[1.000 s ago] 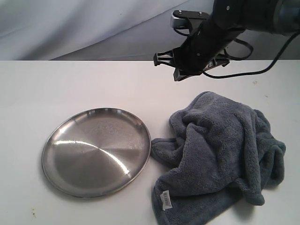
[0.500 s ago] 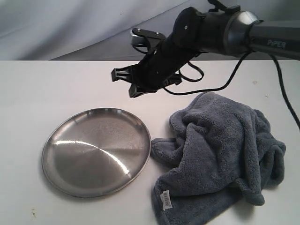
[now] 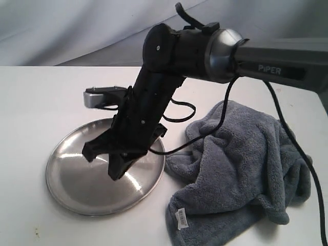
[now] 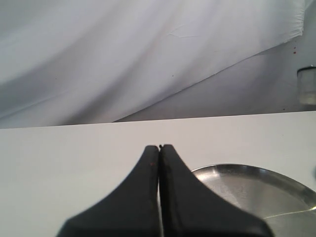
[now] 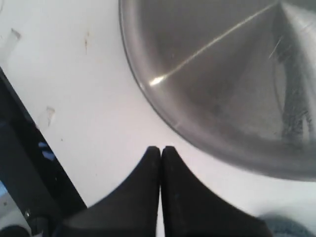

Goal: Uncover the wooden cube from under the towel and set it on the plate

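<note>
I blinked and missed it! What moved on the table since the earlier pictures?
The right gripper swung from up behind the towel leftward in the exterior view and down. It now hangs low at the plate, shut and holding nothing. Nothing was grabbed or let go. The towel and the plate stayed where they were, and the towel is bunched up the same way.

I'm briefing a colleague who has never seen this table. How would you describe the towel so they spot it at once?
Start at the white table and find the round steel plate. Just to the plate's right in the exterior view lies the towel, a crumpled heap. It is the only soft, fluffy grey thing, with a small white label at its near edge.
</note>
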You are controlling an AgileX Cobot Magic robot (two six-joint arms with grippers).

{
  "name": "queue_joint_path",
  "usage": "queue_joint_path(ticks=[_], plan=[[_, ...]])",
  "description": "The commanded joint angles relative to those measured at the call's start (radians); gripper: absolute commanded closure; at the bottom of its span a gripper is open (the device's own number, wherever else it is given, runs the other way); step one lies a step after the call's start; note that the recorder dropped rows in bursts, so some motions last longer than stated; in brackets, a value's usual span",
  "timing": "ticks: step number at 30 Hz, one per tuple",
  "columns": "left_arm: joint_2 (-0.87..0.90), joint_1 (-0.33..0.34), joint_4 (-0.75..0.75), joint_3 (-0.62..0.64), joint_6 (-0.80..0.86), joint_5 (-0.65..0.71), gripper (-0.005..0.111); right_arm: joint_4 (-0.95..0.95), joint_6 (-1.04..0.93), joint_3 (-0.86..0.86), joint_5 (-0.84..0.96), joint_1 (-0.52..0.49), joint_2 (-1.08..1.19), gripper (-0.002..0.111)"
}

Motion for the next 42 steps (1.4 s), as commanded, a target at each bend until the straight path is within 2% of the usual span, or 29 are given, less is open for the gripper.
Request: queue_joint_path(ticks=[1, 7, 14, 22, 28, 32, 38, 42], plan=[[-0.004, -0.005, -0.002, 0.004, -0.003, -0.003, 0.107, -0.076, 0.010, 0.073, 0.042, 0.046, -0.057, 0.108], [-0.004, -0.005, -0.002, 0.004, -0.003, -0.003, 0.107, -0.176, 0.074, 0.247, 0.042, 0.055, -0.159, 0.108], [-0.004, -0.005, -0.002, 0.004, -0.003, -0.003, 0.107, -0.457, 0.246, 0.467, 0.042, 0.055, -0.319, 0.108], [-0.004, -0.005, -0.002, 0.004, -0.003, -0.003, 0.107, -0.827, 0.502, 0.616, 0.029, 0.051, -0.476, 0.108], [-0.004, -0.005, -0.002, 0.004, -0.003, -0.003, 0.107, -1.094, 0.708, 0.622, -0.032, 0.051, -0.529, 0.108], [-0.004, -0.005, -0.002, 0.004, -0.003, -0.003, 0.107, -1.246, 0.872, 0.620, -0.218, 0.015, -0.523, 0.108], [-0.004, -0.005, -0.002, 0.004, -0.003, -0.003, 0.107, -1.221, 1.013, 0.582, -0.571, -0.190, -0.463, 0.108], [-0.004, -0.005, -0.002, 0.004, -0.003, -0.003, 0.107, -1.120, 1.008, 0.414, -0.593, -0.239, -0.338, 0.108]])
